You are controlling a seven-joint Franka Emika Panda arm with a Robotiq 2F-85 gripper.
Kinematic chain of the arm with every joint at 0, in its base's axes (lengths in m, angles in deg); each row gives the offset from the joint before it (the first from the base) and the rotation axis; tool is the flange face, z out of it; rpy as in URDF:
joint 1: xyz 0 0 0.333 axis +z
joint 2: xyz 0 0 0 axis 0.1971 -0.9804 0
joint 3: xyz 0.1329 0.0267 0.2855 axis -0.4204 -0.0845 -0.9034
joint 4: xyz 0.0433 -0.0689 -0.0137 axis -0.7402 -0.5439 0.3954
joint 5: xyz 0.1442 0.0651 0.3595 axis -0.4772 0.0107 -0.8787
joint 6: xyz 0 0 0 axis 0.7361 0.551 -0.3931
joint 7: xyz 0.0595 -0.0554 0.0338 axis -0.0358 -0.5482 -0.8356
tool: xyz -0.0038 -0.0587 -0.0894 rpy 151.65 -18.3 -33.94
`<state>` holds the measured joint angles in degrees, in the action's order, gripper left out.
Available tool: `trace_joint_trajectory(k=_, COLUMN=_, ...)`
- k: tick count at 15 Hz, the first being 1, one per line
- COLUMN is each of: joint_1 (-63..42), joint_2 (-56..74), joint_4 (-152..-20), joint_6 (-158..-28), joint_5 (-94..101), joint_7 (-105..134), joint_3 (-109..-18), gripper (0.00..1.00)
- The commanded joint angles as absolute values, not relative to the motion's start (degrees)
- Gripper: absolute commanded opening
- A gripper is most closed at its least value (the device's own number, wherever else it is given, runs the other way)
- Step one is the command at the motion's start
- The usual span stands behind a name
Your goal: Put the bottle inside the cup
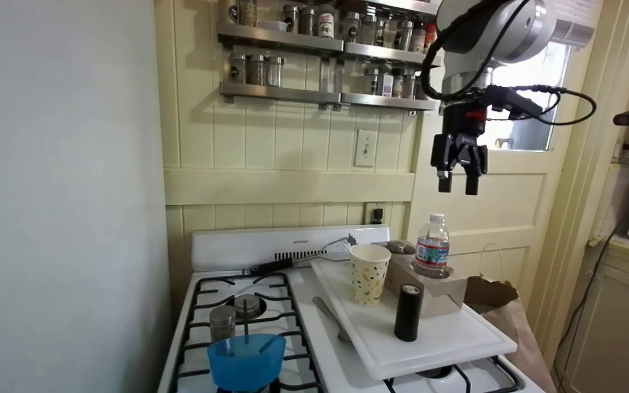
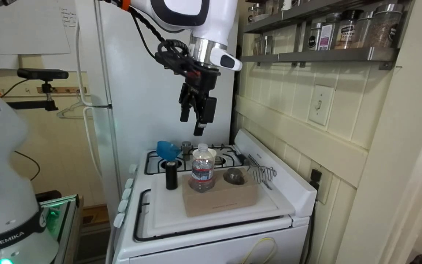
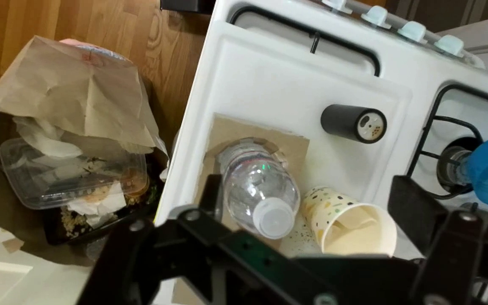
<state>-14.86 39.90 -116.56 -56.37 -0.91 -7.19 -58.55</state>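
Note:
The clear bottle (image 1: 432, 248) with a white cap stands upright in a cutout of a cardboard box; it also shows in an exterior view (image 2: 202, 169) and in the wrist view (image 3: 256, 190). The cream speckled cup (image 1: 369, 275) stands upright on the white board beside the box. The cup is mostly hidden behind the bottle in an exterior view (image 2: 214, 151); its open mouth faces up in the wrist view (image 3: 333, 207). My gripper (image 1: 458, 188) is open and empty, well above the bottle, touching nothing; its fingers also show in the wrist view (image 3: 307, 188).
The cardboard box (image 1: 441, 299) also holds a metal-lidded jar (image 2: 234, 176). A short black bottle (image 1: 408, 313) stands on the white board (image 1: 456, 341). A blue container (image 1: 246, 363) and a jar (image 1: 222, 323) are on the burners. Shelves (image 1: 282, 94) line the wall. A paper bag (image 3: 79, 97) is beside the stove.

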Motion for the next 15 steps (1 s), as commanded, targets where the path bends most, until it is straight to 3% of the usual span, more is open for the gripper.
trace_joint_trajectory(k=1, joint_1=-15.6, joint_2=39.9, joint_4=-117.2, joint_6=-56.5, joint_5=-1.2, joint_7=-7.2, joint_3=-58.4, gripper=1.00)
trace_joint_trajectory(k=15, joint_1=-16.0, joint_2=36.3, joint_4=-117.1, joint_6=-61.8, joint_5=0.8, joint_7=-4.1, joint_3=-59.7, gripper=1.00)
